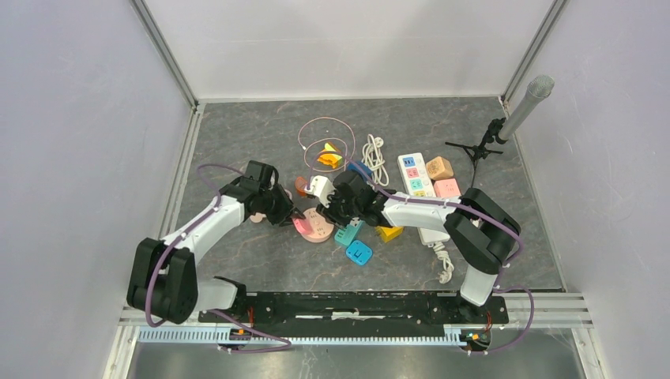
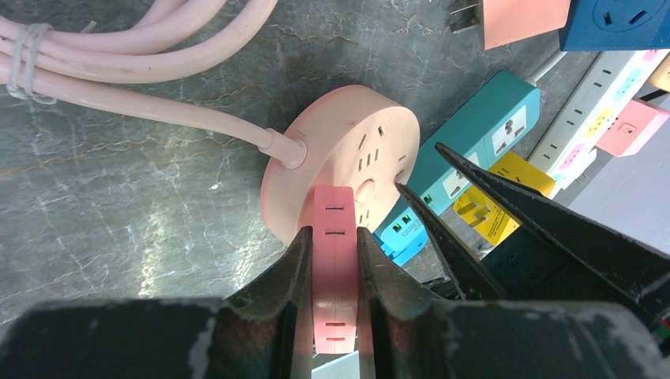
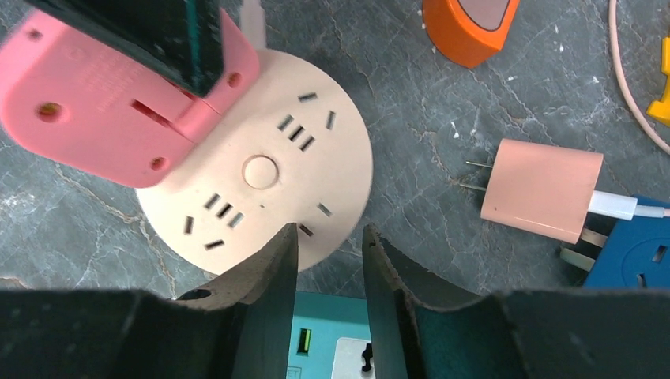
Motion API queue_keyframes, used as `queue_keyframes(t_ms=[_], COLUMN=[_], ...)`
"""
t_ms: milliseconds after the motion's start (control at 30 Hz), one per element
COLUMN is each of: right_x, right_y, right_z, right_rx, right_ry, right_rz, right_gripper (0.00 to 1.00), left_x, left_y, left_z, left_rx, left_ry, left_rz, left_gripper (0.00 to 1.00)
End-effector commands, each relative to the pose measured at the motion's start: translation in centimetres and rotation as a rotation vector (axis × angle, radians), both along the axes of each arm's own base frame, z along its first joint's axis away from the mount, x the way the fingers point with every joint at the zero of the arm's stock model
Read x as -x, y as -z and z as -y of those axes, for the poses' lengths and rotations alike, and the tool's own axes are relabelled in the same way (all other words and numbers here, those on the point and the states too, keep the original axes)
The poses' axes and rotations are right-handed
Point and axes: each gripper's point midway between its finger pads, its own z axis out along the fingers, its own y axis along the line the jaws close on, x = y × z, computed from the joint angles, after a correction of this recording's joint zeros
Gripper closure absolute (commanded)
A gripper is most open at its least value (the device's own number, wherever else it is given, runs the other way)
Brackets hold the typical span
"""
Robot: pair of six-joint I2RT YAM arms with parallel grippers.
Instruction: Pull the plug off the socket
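Left claw (image 2: 333,235) is clamped tight on the pink plug (image 2: 333,207). In its wrist view the plug's long axis runs 6 to 12 o'clock, with its nose on the round pink socket (image 2: 355,134) straight ahead at 12. The socket is tilted up mid-table (image 2: 111,213). Whether the pins are seated, I can't see. Right claw (image 3: 328,233), jaws slightly apart, has its tips at the socket's 6 o'clock rim, bracing it, I'd guess. The left arm owns the pull, straight back off the socket face.

dark grey marbled tabletop (image 1: 237,134) fills the frame's centre; pale walls (image 1: 71,118) enclose it left, top, right.
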Motion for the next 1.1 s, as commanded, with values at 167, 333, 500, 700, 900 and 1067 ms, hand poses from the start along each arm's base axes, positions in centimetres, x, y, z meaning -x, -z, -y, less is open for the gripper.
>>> queue_keyframes(t_ms=[167,333,500,700,900,1067], right_x=[4.0,3.8,3.6,3.0,1.2,1.1], right_y=[7.0,5.8,2.7,-0.1,0.7,1.8], right_z=[5.8,4.9,2.0,-0.9,-0.6,-0.1], right_rx=[0.272,0.22,0.048,-0.135,-0.096,-0.028], right_ry=[0.001,0.008,0.035,0.154,0.296,0.305], right_rz=[-0.174,-0.175,-0.224,-0.31,-0.3,-0.286], right_gripper=[0.59,0.6,0.58,0.39,0.39,0.32], left_x=[-1.2,-1.4,-1.6,-1.5,-1.9,-1.8], left_y=[-3.3,-2.2,-1.7,-0.9,-1.5,-1.9], left_z=[0.8,1.4,0.9,1.2,1.7,2.7], left_rx=[-0.032,-0.043,-0.073,-0.06,-0.047,0.0], left_ry=[0.023,0.022,0.009,0.006,0.03,0.06], left_rz=[0.123,0.097,0.098,0.084,0.096,0.081], left_gripper=[0.98,0.98,0.98,0.98,0.98,0.98])
